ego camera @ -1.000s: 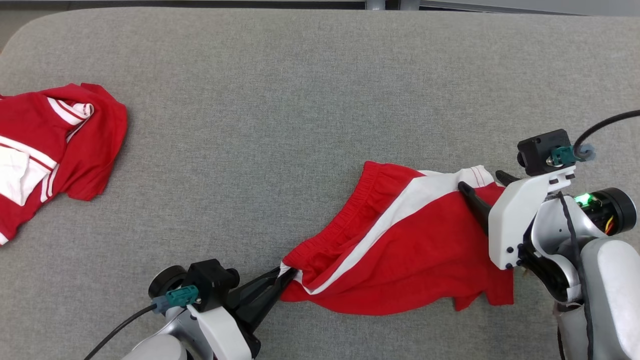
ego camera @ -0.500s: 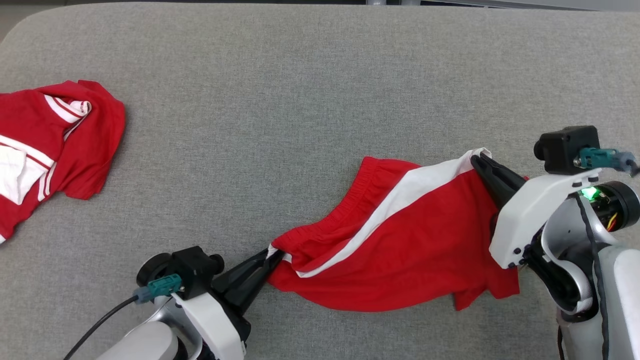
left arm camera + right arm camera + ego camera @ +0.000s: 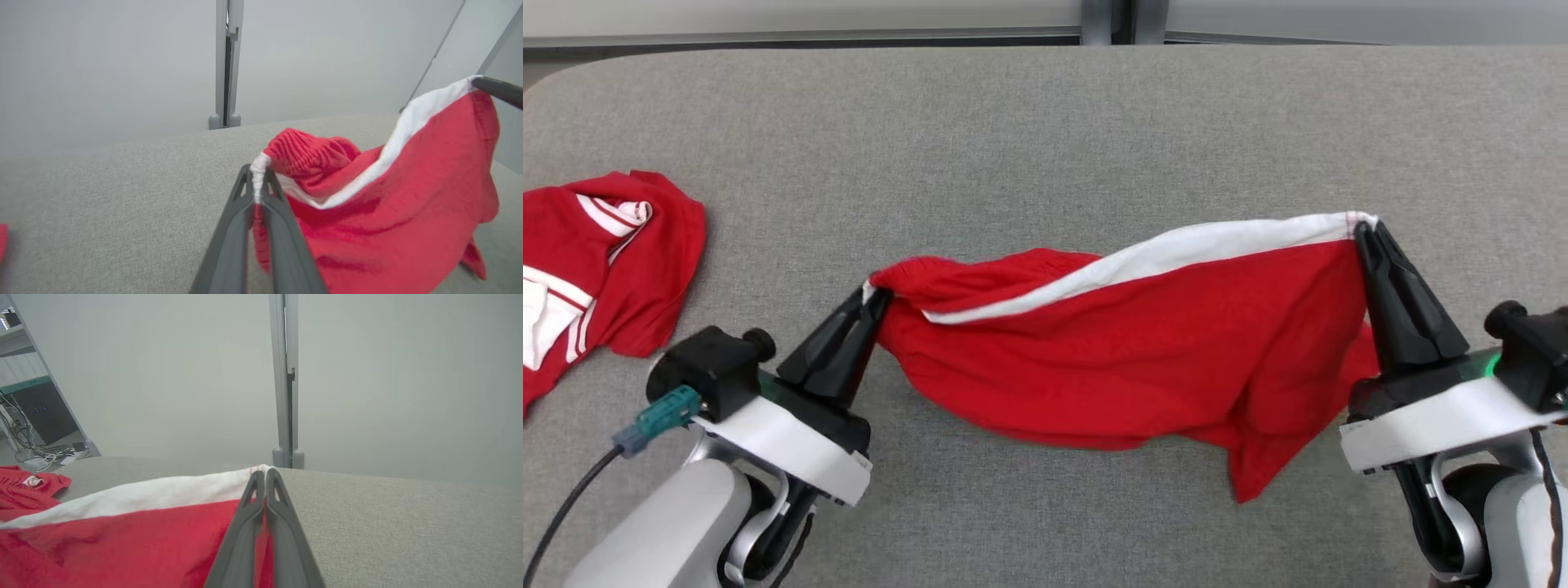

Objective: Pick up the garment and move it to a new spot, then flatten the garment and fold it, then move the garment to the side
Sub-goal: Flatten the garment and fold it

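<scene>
Red fabric garment with a white side band, strung out above the broad grey woven surface, and it's held at both ends! It spans the whole gap between the two grippers, upper edge pulled fairly straight, the bulk of the cloth drooping below the line from fingertip to fingertip. Whether the lowest fold brushes the surface, I can't tell.

Off to the outer side of the left gripper, well apart from it, a second red-and-white garment lies crumpled on the surface.

On to the hands. The left gripper has its fingers pinched together on one corner of the garment, right where the ribbed red waistband bunches up just past its tips. The left wrist view shows white trim squeezed between the two dark fingers. Over at the right gripper, the fingers are pressed together too, clamped on the opposite corner at the very end of the white side band, which slants away from its tips toward the left gripper. Below the right gripper a loose red corner dangles to a point.

Beyond both sets of fingertips, past the surface's far edge, stands a grey upright post. Smallest of all, a teal plug sits behind the left gripper at its wrist.
</scene>
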Tool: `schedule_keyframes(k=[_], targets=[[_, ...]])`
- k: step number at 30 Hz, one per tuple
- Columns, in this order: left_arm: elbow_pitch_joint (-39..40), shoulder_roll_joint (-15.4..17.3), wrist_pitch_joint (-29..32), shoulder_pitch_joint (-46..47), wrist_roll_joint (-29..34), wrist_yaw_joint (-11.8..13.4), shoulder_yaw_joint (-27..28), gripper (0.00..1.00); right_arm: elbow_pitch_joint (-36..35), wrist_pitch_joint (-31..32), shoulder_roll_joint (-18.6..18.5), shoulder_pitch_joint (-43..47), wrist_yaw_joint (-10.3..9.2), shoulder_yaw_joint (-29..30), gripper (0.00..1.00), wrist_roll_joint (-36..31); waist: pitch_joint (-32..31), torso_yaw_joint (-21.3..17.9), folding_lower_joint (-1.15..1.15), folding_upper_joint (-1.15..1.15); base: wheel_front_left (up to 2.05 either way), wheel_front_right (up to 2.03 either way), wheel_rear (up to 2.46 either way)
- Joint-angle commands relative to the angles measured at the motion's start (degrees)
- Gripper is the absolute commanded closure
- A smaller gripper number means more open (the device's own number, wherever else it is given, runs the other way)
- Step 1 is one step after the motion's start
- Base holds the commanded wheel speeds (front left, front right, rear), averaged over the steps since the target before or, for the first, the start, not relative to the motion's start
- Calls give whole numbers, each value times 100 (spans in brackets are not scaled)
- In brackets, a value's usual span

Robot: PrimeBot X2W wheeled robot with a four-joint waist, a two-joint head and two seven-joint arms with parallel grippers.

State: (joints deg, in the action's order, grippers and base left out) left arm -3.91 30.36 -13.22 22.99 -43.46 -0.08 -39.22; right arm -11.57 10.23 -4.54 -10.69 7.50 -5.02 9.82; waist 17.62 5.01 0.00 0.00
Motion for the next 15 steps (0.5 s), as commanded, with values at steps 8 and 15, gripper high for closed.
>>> schedule_keyframes(k=[8, 15], targets=[[547, -32, -126, 313, -26, 364, 510, 100, -330, -1249, 135, 58, -2, 380, 100, -326, -451, -316, 0, 0, 0, 0, 0], [1028, -40, -43, 764, 63, 571, 727, 100, -756, -1472, 148, -379, -2, 581, 100, -608, -789, -405, 0, 0, 0, 0, 0]])
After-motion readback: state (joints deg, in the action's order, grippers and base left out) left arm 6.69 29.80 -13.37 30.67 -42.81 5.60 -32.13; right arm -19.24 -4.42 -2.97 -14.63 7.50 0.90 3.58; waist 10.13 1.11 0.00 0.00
